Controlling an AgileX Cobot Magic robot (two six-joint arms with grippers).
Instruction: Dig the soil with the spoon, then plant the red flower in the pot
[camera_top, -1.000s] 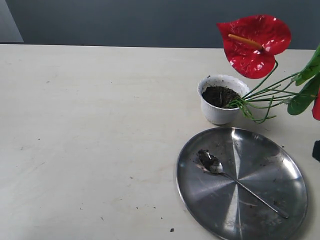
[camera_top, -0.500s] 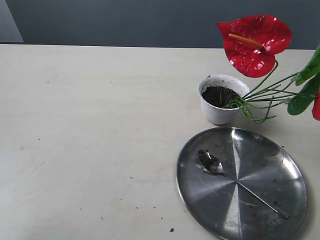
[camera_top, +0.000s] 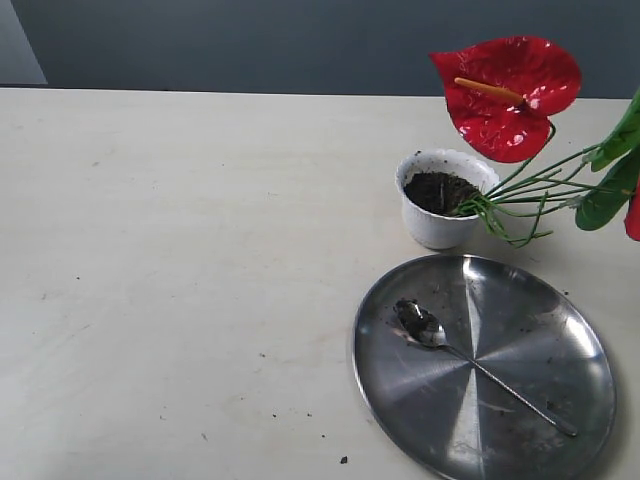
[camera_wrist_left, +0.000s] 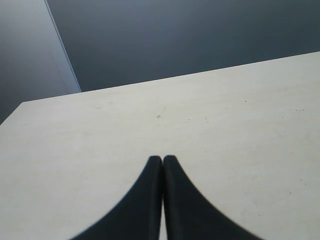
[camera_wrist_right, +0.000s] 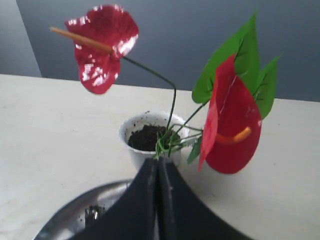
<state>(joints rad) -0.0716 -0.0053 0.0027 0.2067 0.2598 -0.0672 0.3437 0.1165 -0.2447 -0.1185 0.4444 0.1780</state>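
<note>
Exterior view: the pot (camera_top: 441, 211) stands right of centre on the pale table (camera_top: 180, 250), holding dark soil (camera_top: 438, 190). The flower (camera_top: 508, 92) leans out of it toward the upper right of the frame; its green stems bunch at the pot's right rim and fan out sideways, one glossy red bloom with an orange spike rising above the pot, green leaves and a sliver of a second bloom cut off at the right edge. Just in front of the pot, in the lower right, lies a round steel plate (camera_top: 560, 300). The spoon (camera_top: 470, 362) rests on it, bowl toward the plate's left side with a little dirt in it, handle running down to the right. Small dark crumbs dot the table near the plate. Neither gripper shows in this view.

In the left wrist view, the left gripper (camera_wrist_left: 162, 159) has its two black fingers pressed together, tips meeting, over bare table and holding nothing.

In the right wrist view, the right gripper (camera_wrist_right: 158, 162) also has its fingers together. Its tips only overlap the foot of the stem bunch in the picture; they are well above the table, and no stem is pinched between them. Both blooms show here, one high on a curved stem (camera_wrist_right: 102, 45), the other close by with leaves behind it, and the plate's rim (camera_wrist_right: 75, 207) appears at the lower left.
</note>
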